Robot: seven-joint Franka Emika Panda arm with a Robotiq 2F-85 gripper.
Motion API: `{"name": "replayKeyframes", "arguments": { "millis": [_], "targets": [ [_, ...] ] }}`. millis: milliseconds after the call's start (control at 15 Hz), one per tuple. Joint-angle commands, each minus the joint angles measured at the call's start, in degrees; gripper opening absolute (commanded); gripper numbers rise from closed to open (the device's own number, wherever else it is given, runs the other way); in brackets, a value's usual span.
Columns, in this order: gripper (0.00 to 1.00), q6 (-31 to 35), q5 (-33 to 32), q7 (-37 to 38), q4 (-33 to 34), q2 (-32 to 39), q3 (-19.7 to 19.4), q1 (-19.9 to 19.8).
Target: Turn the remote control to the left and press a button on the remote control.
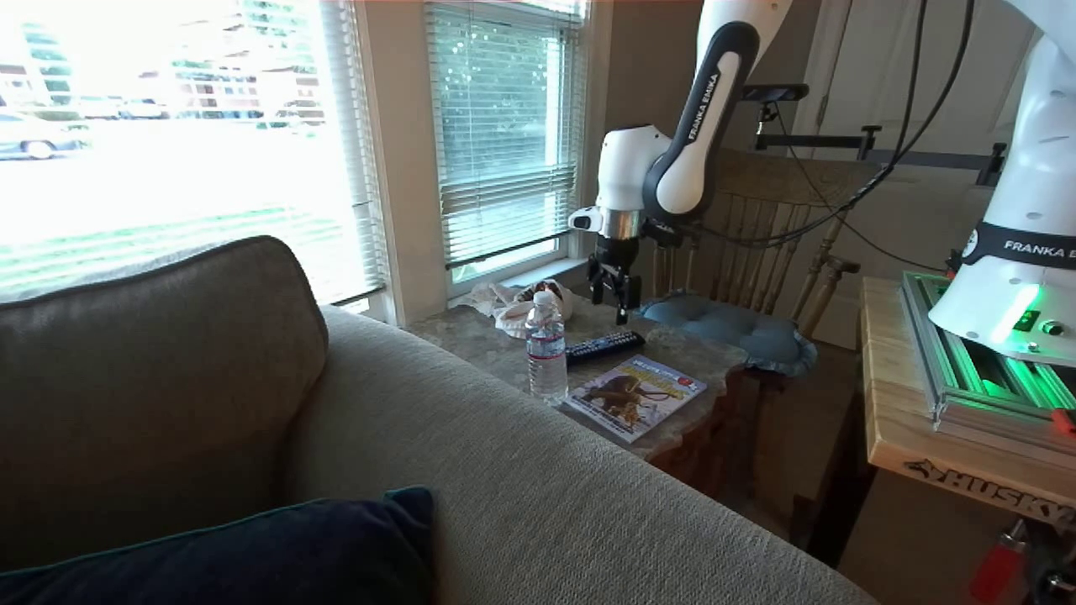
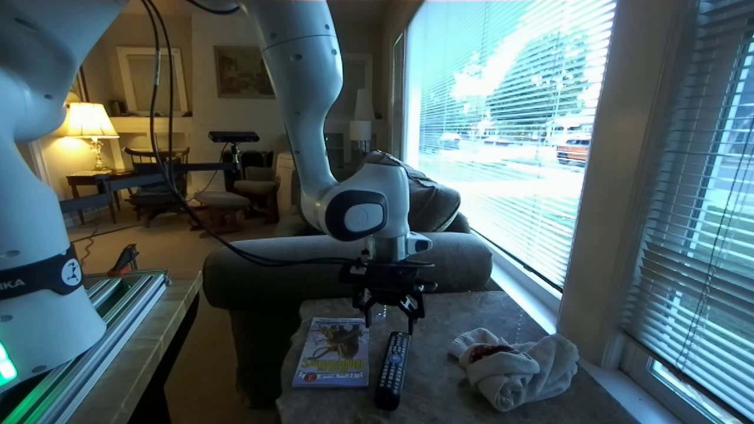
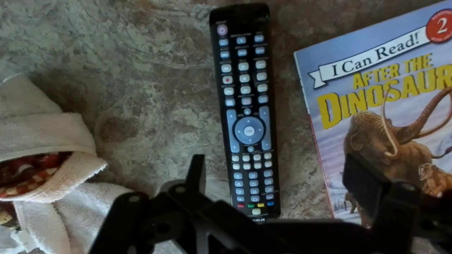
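Note:
The remote control (image 1: pixel 603 346) is a slim black bar lying flat, buttons up, on the stone-topped table (image 1: pixel 483 357). It also lies there in an exterior view (image 2: pixel 393 371) and nearly upright in the middle of the wrist view (image 3: pixel 249 131), its lower end partly behind the gripper. My gripper (image 1: pixel 609 308) is open and empty above the table, apart from the remote. In an exterior view the gripper (image 2: pixel 389 327) hangs above the far end of the remote. In the wrist view the fingers (image 3: pixel 275 160) stand wide apart, one on each side of the remote's lower part.
A printed book (image 3: pixel 381 116) lies beside the remote, under the right finger in the wrist view. A rolled white towel (image 2: pixel 512 365) with a red patterned item lies on the remote's other side. A clear bottle (image 1: pixel 546 361) stands close to the remote. A sofa arm (image 1: pixel 504 470) borders the table.

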Motion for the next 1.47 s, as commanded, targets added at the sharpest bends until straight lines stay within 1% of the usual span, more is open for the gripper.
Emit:
{"name": "replayKeyframes", "arguments": {
  "millis": [0, 67, 267, 667, 867, 1133, 1400],
  "targets": [
    [1.00, -1.1, -2.2, 1.1, 1.4, 0.6, 2.7, -3.3],
    [1.00, -1.6, -2.3, 0.8, 2.1, 1.4, 3.2, -3.9],
    [1.00, -1.3, -2.6, 1.2, 2.9, 2.6, 2.6, -4.0],
    [1.00, -0.8, -1.5, 0.3, 6.0, 6.9, 5.5, -7.1],
    [1.00, -0.8, -1.4, -0.5, 8.0, 9.1, 7.4, -9.2],
    [1.00, -0.9, -1.5, -1.1, 10.3, 11.4, 8.4, -10.6],
    [1.00, -0.9, -1.7, -1.7, 12.4, 13.3, 8.4, -11.2]
  ]
}}
